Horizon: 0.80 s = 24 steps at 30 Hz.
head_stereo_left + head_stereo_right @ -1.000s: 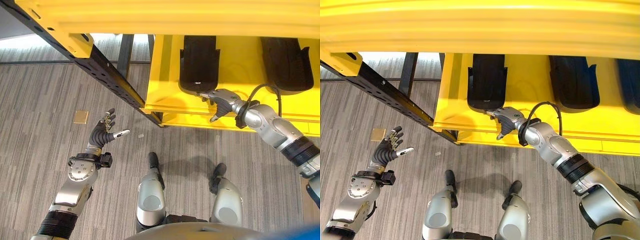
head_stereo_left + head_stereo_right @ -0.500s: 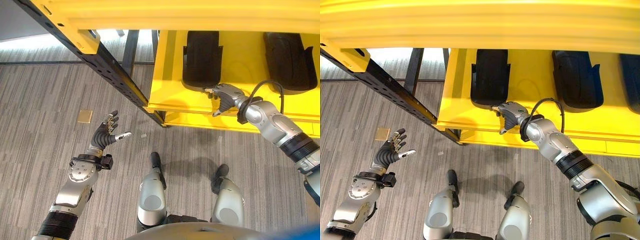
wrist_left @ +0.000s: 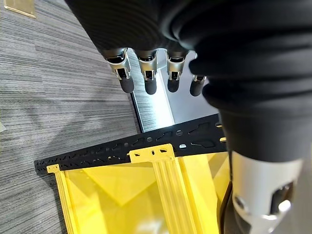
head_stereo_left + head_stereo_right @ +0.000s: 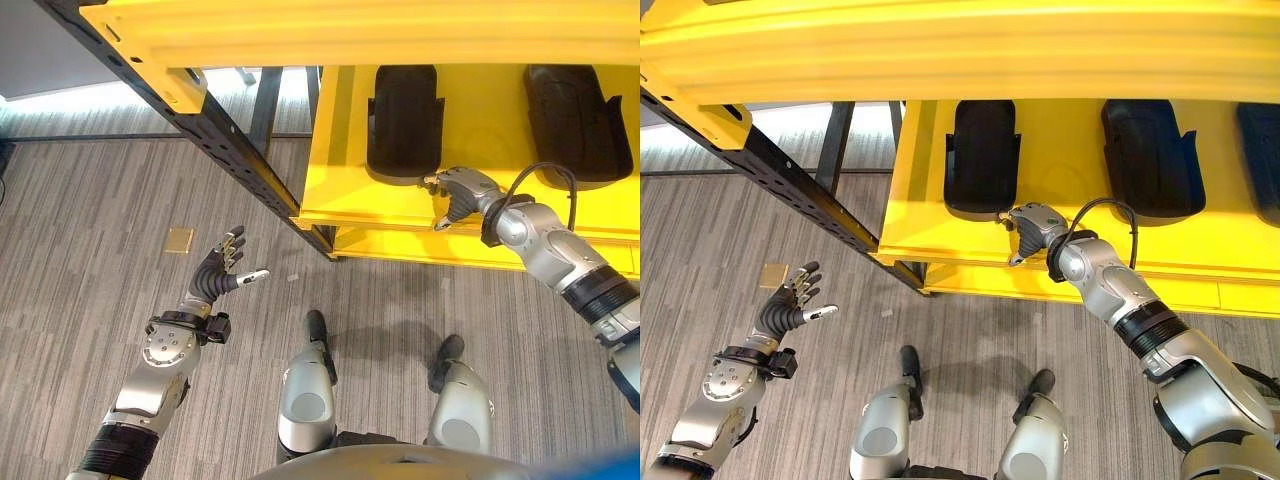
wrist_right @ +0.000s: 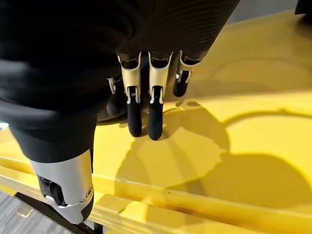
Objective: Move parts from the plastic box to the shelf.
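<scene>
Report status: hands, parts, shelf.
Right hand open over yellow shelf, by near black part, empty. Left hand open over floor. Nothing blocking.

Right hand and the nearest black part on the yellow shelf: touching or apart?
Cannot tell. The right hand sits at the black part's near edge; neither eye view shows contact or gap plainly.

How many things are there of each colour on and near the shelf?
Black parts on the yellow shelf: 3, at and, the last cut by the picture's edge.
Tan tile on the floor: 1.
Total: 4.
</scene>
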{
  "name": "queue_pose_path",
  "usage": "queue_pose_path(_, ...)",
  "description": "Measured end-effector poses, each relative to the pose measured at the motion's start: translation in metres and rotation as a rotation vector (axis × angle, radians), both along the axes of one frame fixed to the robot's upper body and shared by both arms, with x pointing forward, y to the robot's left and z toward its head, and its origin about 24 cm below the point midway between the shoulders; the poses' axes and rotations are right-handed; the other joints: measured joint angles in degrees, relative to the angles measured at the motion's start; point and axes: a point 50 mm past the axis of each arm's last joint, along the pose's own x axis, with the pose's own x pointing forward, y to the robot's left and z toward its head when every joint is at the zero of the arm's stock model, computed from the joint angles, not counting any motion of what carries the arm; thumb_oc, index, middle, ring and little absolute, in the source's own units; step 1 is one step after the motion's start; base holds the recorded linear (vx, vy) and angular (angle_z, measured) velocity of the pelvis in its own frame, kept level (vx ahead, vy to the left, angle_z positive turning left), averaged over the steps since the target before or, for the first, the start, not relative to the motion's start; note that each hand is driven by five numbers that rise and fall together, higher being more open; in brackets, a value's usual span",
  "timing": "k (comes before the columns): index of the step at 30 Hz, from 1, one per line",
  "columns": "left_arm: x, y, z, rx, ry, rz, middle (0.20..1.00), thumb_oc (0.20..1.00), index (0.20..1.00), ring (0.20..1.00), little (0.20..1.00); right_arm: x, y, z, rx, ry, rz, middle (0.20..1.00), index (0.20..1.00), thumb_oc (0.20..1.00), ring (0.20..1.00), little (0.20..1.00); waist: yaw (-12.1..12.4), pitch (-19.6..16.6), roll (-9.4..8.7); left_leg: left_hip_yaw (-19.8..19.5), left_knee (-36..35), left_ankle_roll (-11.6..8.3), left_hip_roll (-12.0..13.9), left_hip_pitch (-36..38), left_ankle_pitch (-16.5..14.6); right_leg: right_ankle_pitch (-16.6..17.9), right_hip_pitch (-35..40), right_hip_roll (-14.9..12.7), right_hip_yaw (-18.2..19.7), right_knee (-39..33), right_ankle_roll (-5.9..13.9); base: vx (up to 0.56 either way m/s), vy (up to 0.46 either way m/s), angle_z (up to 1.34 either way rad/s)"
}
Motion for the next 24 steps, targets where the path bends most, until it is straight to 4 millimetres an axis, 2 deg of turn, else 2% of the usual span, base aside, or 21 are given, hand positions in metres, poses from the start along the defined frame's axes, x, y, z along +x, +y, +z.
queue_pose_path(6,-0.006,0.001,-0.005,-0.009,0.017,0.01,1.0,1.0,1.0,1.0,1.0,-0.023,-0.009,-0.013,0.133,0.016,-0.03,1.0,1.0,1.0,1.0,1.0,-1.7,-1.6,-0.86,0.3,-0.7,0.0,-0.1,0.5,0.0,0.3,0.5,0.4,0.2,-1.2,0.21,0.02,0.048,-0.02)
queue_pose_path(7,-0.007,0.0,-0.006,-0.019,0.017,0.017,1.0,1.0,1.0,1.0,1.0,-0.033,-0.009,-0.013,0.158,0.015,-0.031,1.0,1.0,1.0,1.0,1.0,-1.8,-1.7,-0.94,0.5,-1.0,-0.02,0.0,0.7,0.0,0.4,0.6,0.6,0.5,-1.4,0.28,0.01,0.058,-0.15)
queue_pose_path(8,-0.01,0.002,-0.008,-0.035,0.019,0.046,1.0,1.0,1.0,1.0,1.0,-0.046,-0.008,-0.02,0.182,0.043,-0.026,1.0,1.0,1.0,1.0,1.0,-2.4,-2.0,-1.64,1.1,-1.2,-0.01,0.0,1.3,0.0,0.4,0.6,0.8,1.1,-1.6,0.31,0.0,0.048,-0.16)
queue_pose_path(11,-0.016,0.002,-0.011,-0.052,0.022,0.082,1.0,1.0,1.0,1.0,1.0,-0.071,-0.011,-0.035,0.249,0.134,-0.058,1.0,1.0,1.0,1.0,1.0,-4.0,-2.7,-2.84,1.8,-1.9,-0.02,0.1,2.4,0.0,0.6,1.3,1.2,1.3,-2.5,0.43,0.0,0.038,-0.12)
queue_pose_path(13,-0.018,0.002,-0.011,-0.073,0.006,0.102,1.0,1.0,1.0,1.0,1.0,-0.092,-0.026,-0.048,0.315,0.195,-0.133,1.0,1.0,1.0,1.0,1.0,-5.9,-3.0,-3.56,2.1,-2.1,-0.07,0.3,2.6,-0.1,1.2,1.7,1.8,1.5,-3.8,0.43,0.02,0.042,-0.08)
queue_pose_path(15,-0.021,0.001,-0.011,-0.093,0.003,0.114,1.0,1.0,1.0,1.0,1.0,-0.106,-0.034,-0.049,0.371,0.203,-0.167,1.0,1.0,1.0,1.0,1.0,-6.3,-3.1,-3.66,2.1,-2.2,-0.05,0.4,3.0,-0.1,1.6,2.5,2.2,1.5,-4.8,0.51,0.02,0.033,-0.08)
queue_pose_path(16,-0.026,0.002,-0.013,-0.117,0.014,0.123,1.0,1.0,1.0,1.0,1.0,-0.115,-0.041,-0.052,0.423,0.225,-0.191,1.0,1.0,1.0,1.0,1.0,-7.2,-3.4,-4.17,2.5,-2.2,-0.14,0.6,3.8,-0.3,1.7,3.0,2.6,1.9,-5.4,0.51,0.02,0.039,-0.2)
queue_pose_path(18,-0.034,0.002,-0.018,-0.165,0.03,0.147,1.0,1.0,1.0,1.0,1.0,-0.13,-0.051,-0.047,0.536,0.194,-0.226,1.0,1.0,1.0,1.0,1.0,-8.1,-4.0,-4.74,3.6,-2.3,-0.25,1.0,5.3,-1.0,1.7,4.2,3.2,2.6,-6.5,0.66,0.02,0.042,-0.24)
queue_pose_path(20,-0.04,-0.004,-0.027,-0.306,0.065,0.19,1.0,1.0,1.0,1.0,1.0,-0.141,-0.058,-0.028,0.713,0.036,-0.187,1.0,1.0,1.0,1.0,1.0,-10.3,-6.4,-5.73,4.0,-2.9,-0.42,1.2,6.0,-1.4,2.0,4.6,3.8,3.1,-7.7,1.06,0.03,0.054,-0.2)
queue_pose_path(22,-0.046,-0.008,-0.041,-0.401,0.125,0.224,1.0,1.0,1.0,1.0,1.0,-0.149,-0.05,-0.012,0.876,-0.054,-0.063,1.0,1.0,1.0,1.0,1.0,-10.8,-8.8,-6.28,4.9,-3.1,-0.56,1.5,6.3,-1.6,2.1,4.6,4.3,4.0,-8.1,1.07,0.02,0.054,-0.22)
queue_pose_path(24,-0.048,-0.019,-0.048,-0.461,0.165,0.202,1.0,1.0,1.0,1.0,1.0,-0.155,-0.04,-0.011,0.964,-0.026,0.036,1.0,1.0,1.0,1.0,1.0,-11.1,-11.0,-6.62,5.0,-3.2,-0.57,1.4,6.6,-1.7,2.5,4.7,4.5,4.3,-8.9,1.1,0.01,0.026,-0.08)
